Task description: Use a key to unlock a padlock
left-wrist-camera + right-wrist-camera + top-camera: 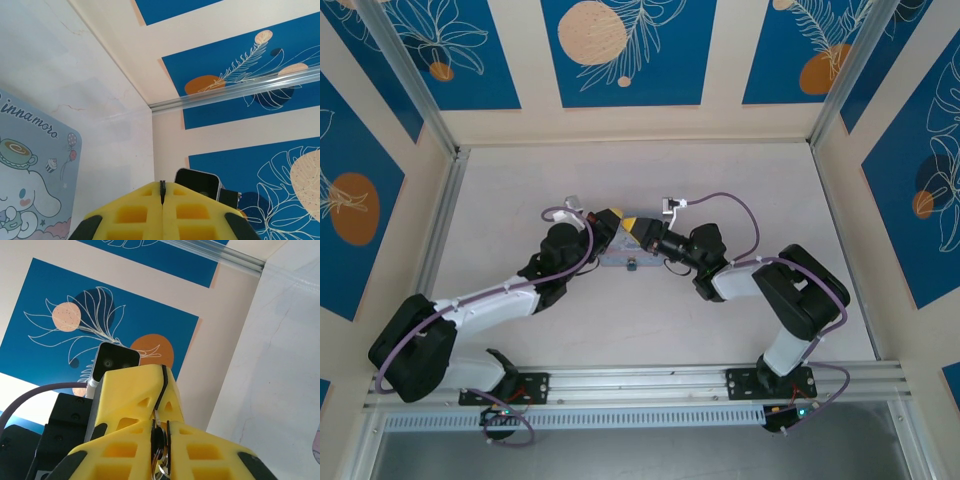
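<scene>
Top external view: both arms meet mid-tabletop over the cartoon tin, with the left gripper tip to tip with the right gripper. Up close, the right fingers are clamped on a small silver key on a ring. The left fingers are pressed together, pinching a thin sliver at their seam, seemingly the same key.

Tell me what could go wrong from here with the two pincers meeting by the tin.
The small metal piece sits just in the narrow slit of the right pincer, so it may slip out. The left pincer meets the right one tip to tip by the tin, so a hard push could knock the piece loose.
</scene>
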Controlling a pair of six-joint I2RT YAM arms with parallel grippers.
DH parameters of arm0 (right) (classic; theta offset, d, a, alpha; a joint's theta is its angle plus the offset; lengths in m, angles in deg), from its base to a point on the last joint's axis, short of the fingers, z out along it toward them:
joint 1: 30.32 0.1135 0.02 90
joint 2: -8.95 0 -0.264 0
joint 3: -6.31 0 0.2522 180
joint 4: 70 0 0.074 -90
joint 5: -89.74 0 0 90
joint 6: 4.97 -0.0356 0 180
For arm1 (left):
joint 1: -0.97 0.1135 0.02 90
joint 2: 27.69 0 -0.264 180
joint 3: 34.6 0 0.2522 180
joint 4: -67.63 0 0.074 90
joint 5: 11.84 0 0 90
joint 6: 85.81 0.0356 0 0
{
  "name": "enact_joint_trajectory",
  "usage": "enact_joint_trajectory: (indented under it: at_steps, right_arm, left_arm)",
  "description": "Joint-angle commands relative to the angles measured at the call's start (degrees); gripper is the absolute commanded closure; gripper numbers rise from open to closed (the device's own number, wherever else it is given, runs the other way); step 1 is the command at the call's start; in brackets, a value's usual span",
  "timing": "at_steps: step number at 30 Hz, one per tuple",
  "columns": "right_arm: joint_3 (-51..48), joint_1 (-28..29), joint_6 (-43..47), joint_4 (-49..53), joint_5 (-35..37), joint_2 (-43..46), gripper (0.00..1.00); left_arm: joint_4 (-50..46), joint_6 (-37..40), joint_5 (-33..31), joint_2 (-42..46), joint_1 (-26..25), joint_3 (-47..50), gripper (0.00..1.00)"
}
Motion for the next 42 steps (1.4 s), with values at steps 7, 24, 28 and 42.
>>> enact_joint_trajectory:
  at_steps: [7, 24, 28, 42]
  right_arm:
    - [-0.79, -0.33, 0.21, -0.96, 0.98, -0.63, 1.00]
    - [-1.75, -1.51, -1.95, -1.34, 1.51, -0.87, 1.00]
    - [-3.11, -2.61, -2.59, 0.58, 1.02, 0.69, 1.00]
    - [-6.03, -11.91, 10.11, 37.88, -7.30, 21.30, 1.00]
  left_arm:
    - [2.89, 1.30, -1.25, 1.22, -0.63, 0.25, 1.00]
    - [0.46, 2.01, -1.96, 2.80, -1.37, 1.30, 0.98]
    - [-6.33, 3.62, -3.85, 6.82, -1.03, 0.73, 0.30]
    - [-53.34, 28.30, 5.41, 23.19, -0.50, -6.82, 0.00]
